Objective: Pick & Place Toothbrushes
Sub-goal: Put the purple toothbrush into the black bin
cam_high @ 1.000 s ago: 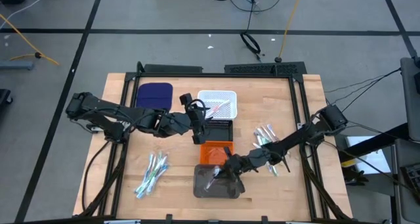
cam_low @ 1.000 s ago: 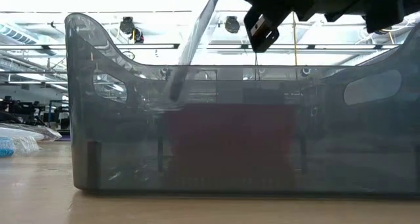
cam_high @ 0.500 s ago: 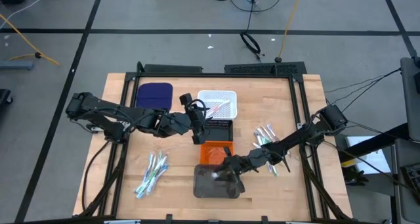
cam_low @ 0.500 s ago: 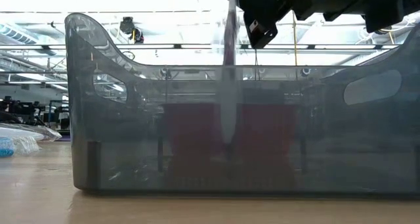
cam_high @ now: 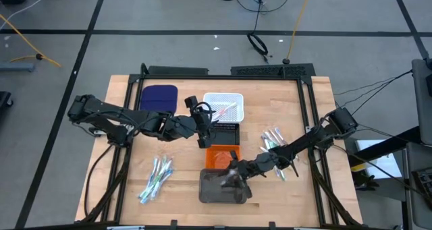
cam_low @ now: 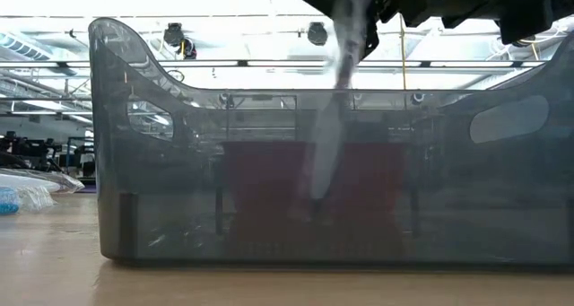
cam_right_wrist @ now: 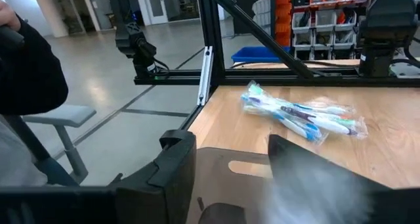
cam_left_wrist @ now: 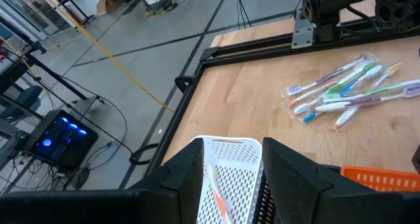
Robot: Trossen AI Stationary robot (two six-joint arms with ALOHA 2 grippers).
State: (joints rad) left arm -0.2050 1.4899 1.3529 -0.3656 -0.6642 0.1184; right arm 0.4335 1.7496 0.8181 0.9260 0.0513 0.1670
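Grey floor (cam_high: pixel 169 48) — dark seams, loose cables (cam_high: pixel 260 41), bright ceiling lights (cam_low: pixel 269 37)

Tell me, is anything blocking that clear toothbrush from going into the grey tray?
Nothing visible does. The right gripper is over the grey tray, and the clear toothbrush already hangs tilted inside the tray's walls, its lower end near the floor. The left gripper is away, by the white basket.

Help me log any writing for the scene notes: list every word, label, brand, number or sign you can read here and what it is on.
None can be read.
The toothbrushes and their wrappers: any print is too small to read.
The grey tray, white tray and orange tray: no lettering shows.
The storage bins in the room behind: labels are too blurred to read.
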